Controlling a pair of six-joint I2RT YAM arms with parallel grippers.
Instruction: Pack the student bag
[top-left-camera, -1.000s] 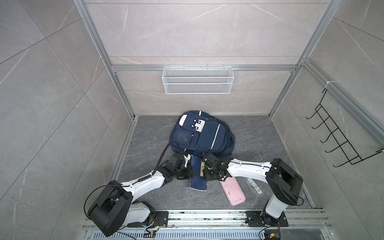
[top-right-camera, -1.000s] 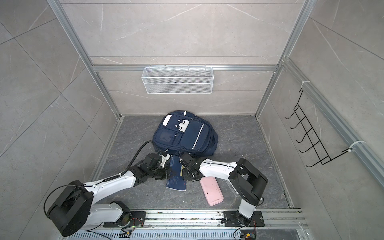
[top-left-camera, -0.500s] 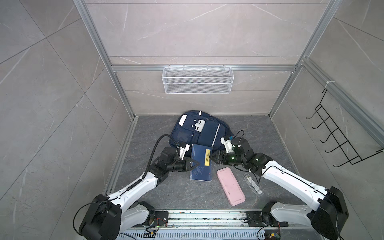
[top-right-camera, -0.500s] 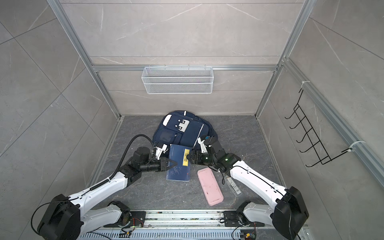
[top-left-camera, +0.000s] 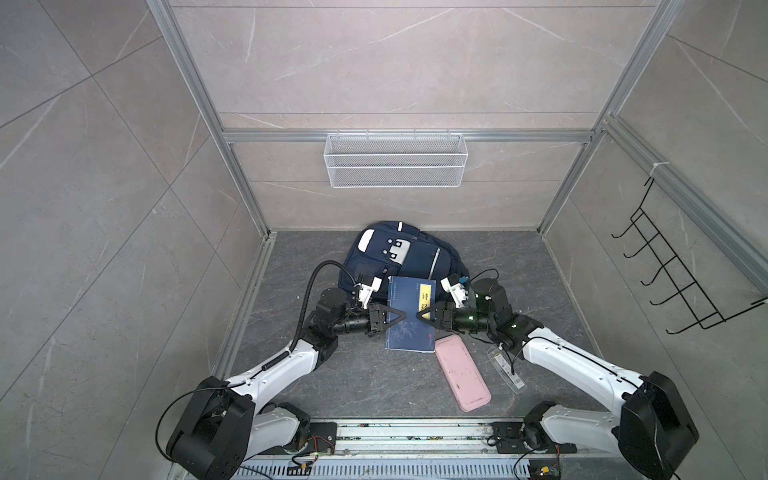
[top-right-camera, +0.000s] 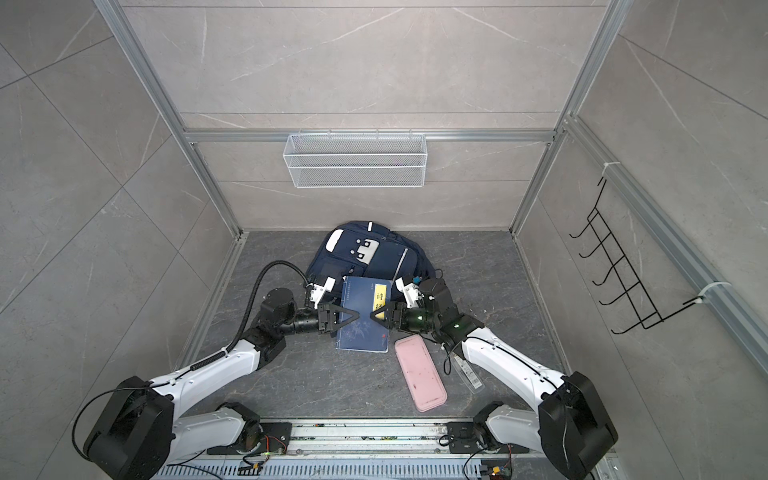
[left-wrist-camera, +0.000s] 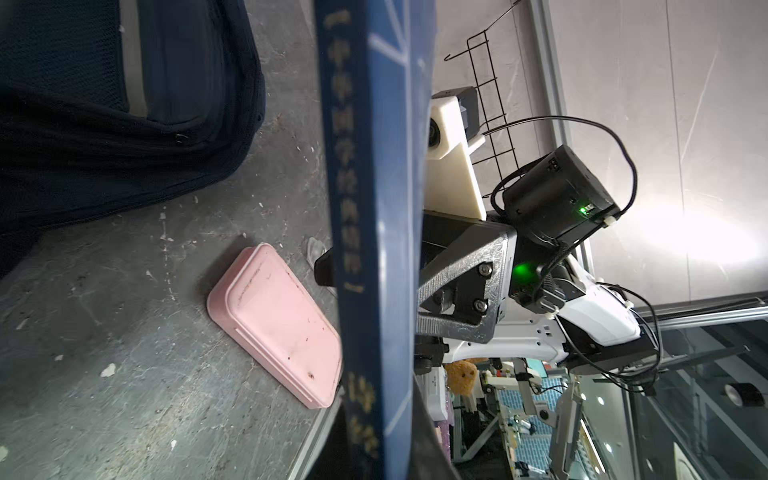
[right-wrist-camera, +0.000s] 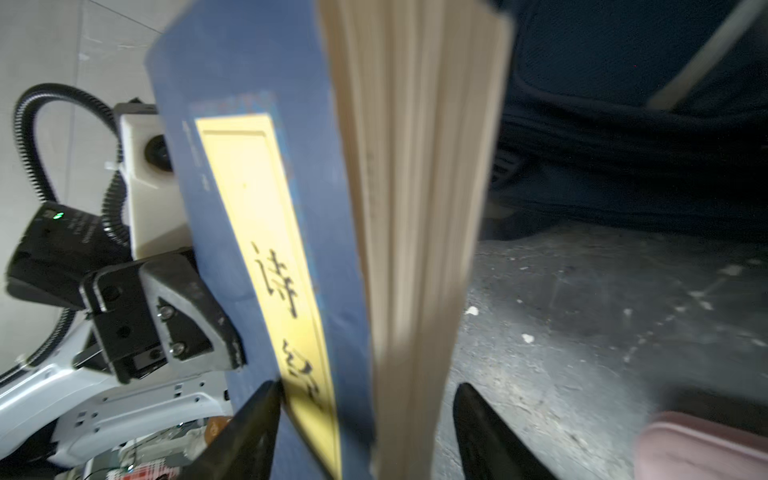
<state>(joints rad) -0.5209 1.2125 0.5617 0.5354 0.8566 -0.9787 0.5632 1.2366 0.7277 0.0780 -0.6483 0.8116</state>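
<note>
The left gripper (top-left-camera: 401, 317) is clamped on the spine edge of a blue book (top-left-camera: 407, 343). The right gripper (top-left-camera: 420, 316) straddles the page edge, jaws wide, and I cannot tell whether they pinch. Two-sided support likely holds the heavy book level above the floor (top-left-camera: 332, 374). Just beyond, the student bag (top-left-camera: 411, 257) lies at the floor's back edge, a pink case (top-left-camera: 461, 374) toward the front.

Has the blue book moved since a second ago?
Yes. Against the pink pencil case, which lies where it did, the blue book has shifted up the view, toward the student bag.
</note>
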